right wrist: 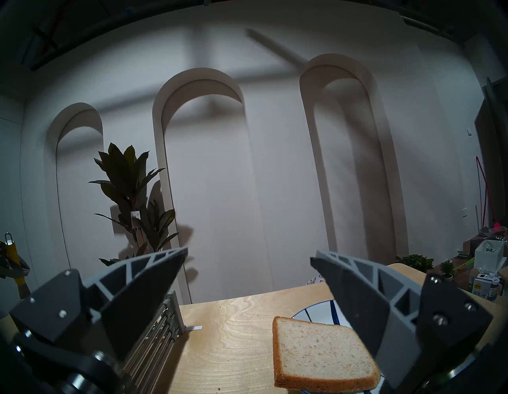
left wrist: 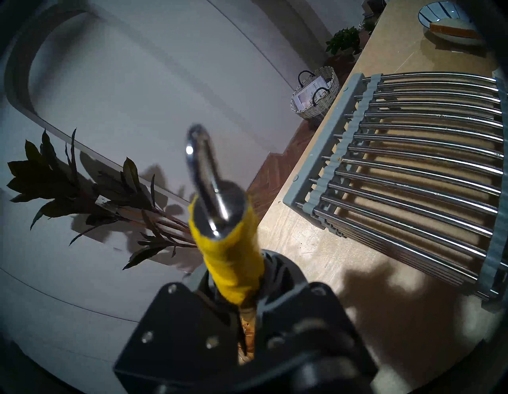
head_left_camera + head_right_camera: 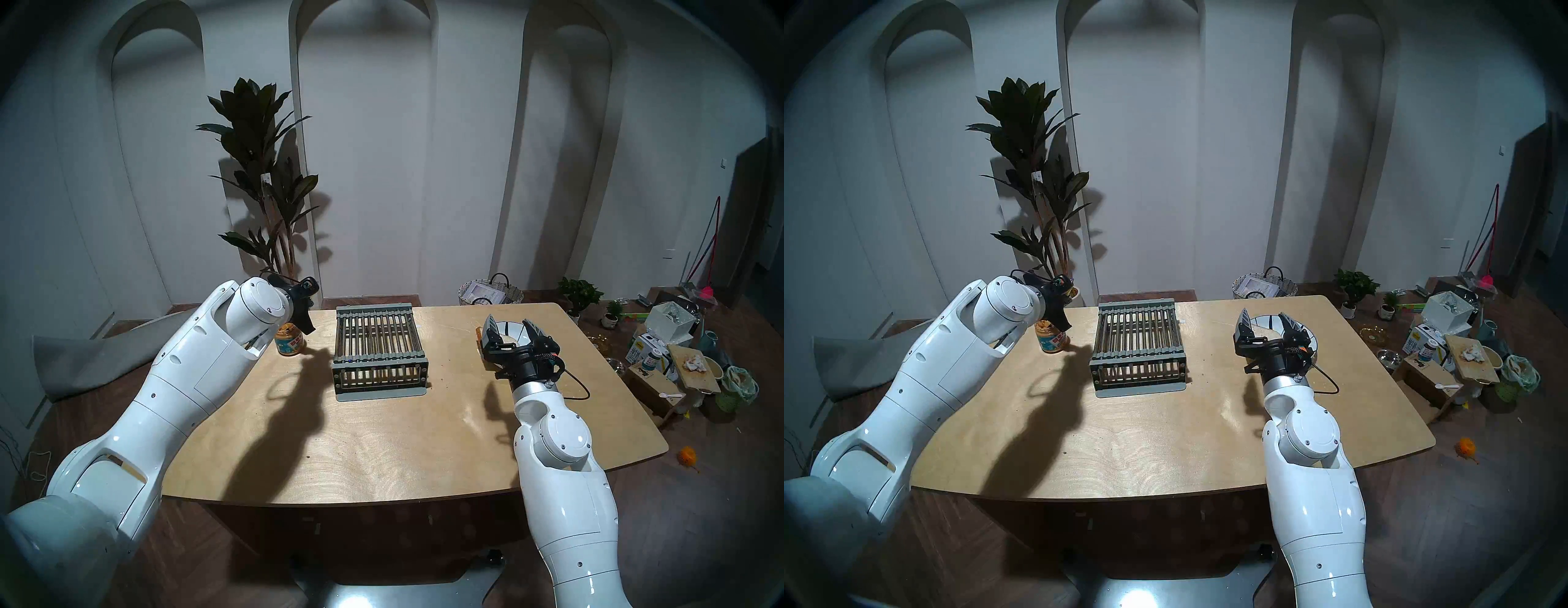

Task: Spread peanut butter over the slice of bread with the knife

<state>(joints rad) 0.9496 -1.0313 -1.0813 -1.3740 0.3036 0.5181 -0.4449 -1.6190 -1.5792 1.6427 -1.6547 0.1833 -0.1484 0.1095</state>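
Our left claw (image 2: pixel 242 316) grips the knife (image 2: pixel 228 247) above the peanut butter (image 3: pixel 290 338); our right claw (image 1: pixel 248 261), spread wide, hovers over the slice of bread (image 1: pixel 319 355).

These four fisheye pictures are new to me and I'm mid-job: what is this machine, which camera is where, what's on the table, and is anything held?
It is a two-armed white robot. The two wide pictures come from cameras on its head, looking down at a wooden table. The other two come from a camera on each wrist.

On the table: a grey slatted rack in the middle, a jar of peanut butter on the robot's left, and a white blue-striped plate with a slice of bread on its right.

The left gripper is shut on the knife, gripping its yellow handle above the jar; the blade points down. The right gripper is open and empty, near the bread.
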